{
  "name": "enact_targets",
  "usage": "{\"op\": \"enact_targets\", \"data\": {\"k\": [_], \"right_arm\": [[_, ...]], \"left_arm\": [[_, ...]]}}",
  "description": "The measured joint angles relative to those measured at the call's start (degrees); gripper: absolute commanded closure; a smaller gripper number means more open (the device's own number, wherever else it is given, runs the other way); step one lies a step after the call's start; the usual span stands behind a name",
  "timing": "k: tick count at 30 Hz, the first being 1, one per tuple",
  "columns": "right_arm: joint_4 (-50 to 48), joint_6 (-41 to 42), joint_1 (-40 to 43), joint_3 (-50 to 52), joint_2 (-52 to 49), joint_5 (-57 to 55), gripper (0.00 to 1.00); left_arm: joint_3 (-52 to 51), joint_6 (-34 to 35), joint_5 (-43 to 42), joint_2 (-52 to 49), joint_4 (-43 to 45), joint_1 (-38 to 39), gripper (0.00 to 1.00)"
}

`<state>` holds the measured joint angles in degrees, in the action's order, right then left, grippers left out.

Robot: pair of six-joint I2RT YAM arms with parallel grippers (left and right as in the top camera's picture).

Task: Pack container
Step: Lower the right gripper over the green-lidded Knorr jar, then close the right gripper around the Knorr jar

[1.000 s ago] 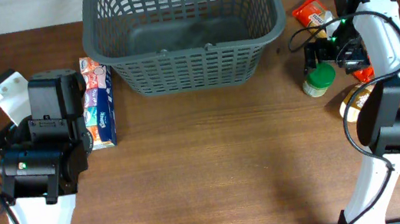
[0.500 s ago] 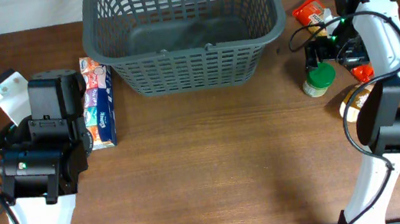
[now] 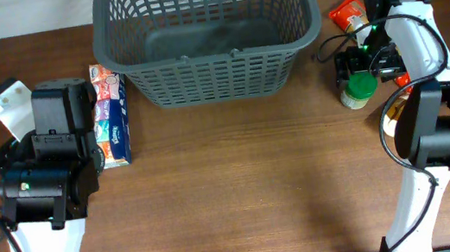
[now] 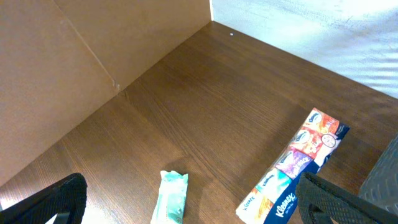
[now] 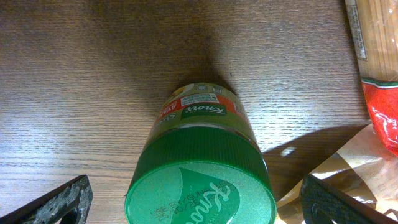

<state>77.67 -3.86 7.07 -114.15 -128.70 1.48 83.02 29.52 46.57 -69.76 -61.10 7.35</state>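
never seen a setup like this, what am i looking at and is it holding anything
A left arm and a right arm sit at a table, each ending in a two-finger gripper. The wide picture comes from a camera above the table. The other two come from a camera on each wrist, looking past that arm's own fingers. On the table are a large grey basket, which looks empty, a tissue pack left of it, a green packet, and a green-lidded jar and red packet on the right. The left gripper is open and empty. The right gripper is open with a finger on either side of the jar, not touching it.
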Motion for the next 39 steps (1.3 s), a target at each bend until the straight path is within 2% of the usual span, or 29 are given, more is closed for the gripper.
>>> {"op": "enact_targets", "data": {"k": [7, 19, 39], "right_arm": [[-1.07, -0.07, 0.0, 0.7, 0.0, 0.0, 0.01], [-4.24, -0.04, 0.0, 7.93, 0.0, 0.0, 0.01], [-6.45, -0.02, 0.0, 9.09, 0.0, 0.02, 0.01]], "left_arm": [[0.0, 0.0, 0.02, 0.0, 0.02, 0.0, 0.0], [0.0, 0.0, 0.0, 0.0, 0.02, 0.0, 0.01], [0.0, 0.0, 0.0, 0.0, 0.02, 0.0, 0.0]]}}
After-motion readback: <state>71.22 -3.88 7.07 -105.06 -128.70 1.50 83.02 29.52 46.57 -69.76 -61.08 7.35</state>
